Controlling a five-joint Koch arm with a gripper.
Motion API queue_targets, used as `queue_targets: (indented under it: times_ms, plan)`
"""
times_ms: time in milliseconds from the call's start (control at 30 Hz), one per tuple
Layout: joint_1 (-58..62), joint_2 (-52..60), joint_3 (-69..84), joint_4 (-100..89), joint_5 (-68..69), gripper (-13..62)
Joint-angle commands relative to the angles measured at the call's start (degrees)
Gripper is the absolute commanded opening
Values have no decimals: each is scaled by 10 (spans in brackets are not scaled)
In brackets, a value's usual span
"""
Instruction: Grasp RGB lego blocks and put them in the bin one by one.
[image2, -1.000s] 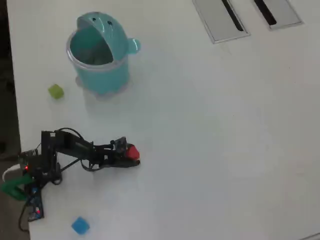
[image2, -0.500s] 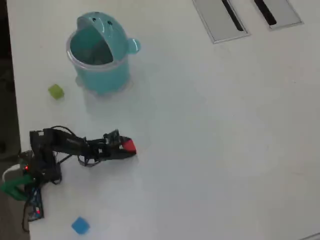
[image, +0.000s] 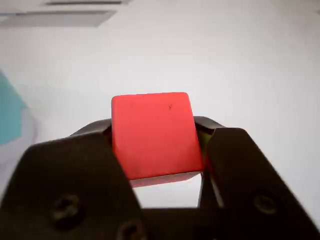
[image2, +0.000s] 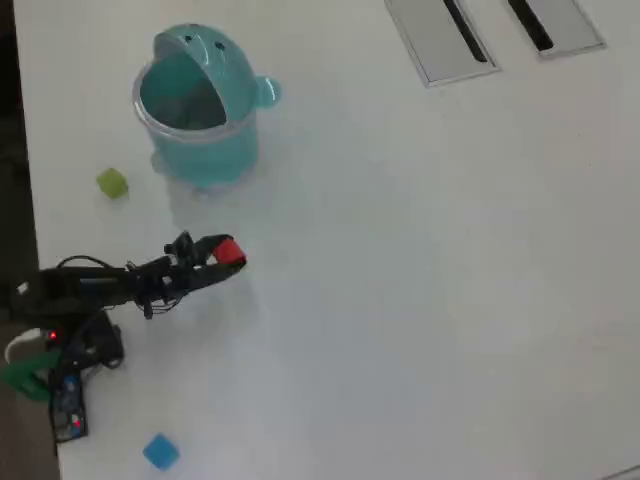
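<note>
Seen from overhead, a white table (image2: 420, 280) fills the frame, and a small black robot arm (image2: 100, 285) reaches from the left edge toward the middle; going left to right, the first loose piece is the yellow-green block (image2: 112, 183), lying on the table up and to the left of the gripper, well apart from it and just beside the bin; next comes the light blue block (image2: 160, 451), on the table far below the gripper and a little to its left, near the bottom edge; then the gripper (image2: 222, 254) itself, whose jaws are pinching the red block (image2: 229, 250); the wrist view shows that red block (image: 152, 135) squeezed between the two black jaws, one against each side, with bare table visible under it, so it appears lifted clear; the teal bin (image2: 200, 150) stands above the gripper in the overhead view, near but not under it, and in the wrist view only a teal sliver of the bin (image: 10, 117) shows at the gripper's left; the bin's inside shows no block as far as can be made out; judging by this, the first block is in hand but not yet dropped, and two more remain to be fetched; further right, two grey slotted plates (image2: 440, 40) sit far up and to the right.
</note>
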Motion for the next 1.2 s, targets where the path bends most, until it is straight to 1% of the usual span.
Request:
queue_targets:
  times_ms: [0,367,433,533,667,767,933,967,1167]
  plan:
    - [-21,54,-28,21,0,140]
    - [-107,195,-23,97,19,140]
    - [-132,221,-28,112,25,124]
    - [-151,236,-45,127,27,123]
    - [-168,241,-84,141,41,123]
    - [-233,237,-169,161,49,123]
    - [-269,236,-213,177,49,121]
    - [-277,235,-222,182,49,109]
    - [-312,197,-304,220,48,102]
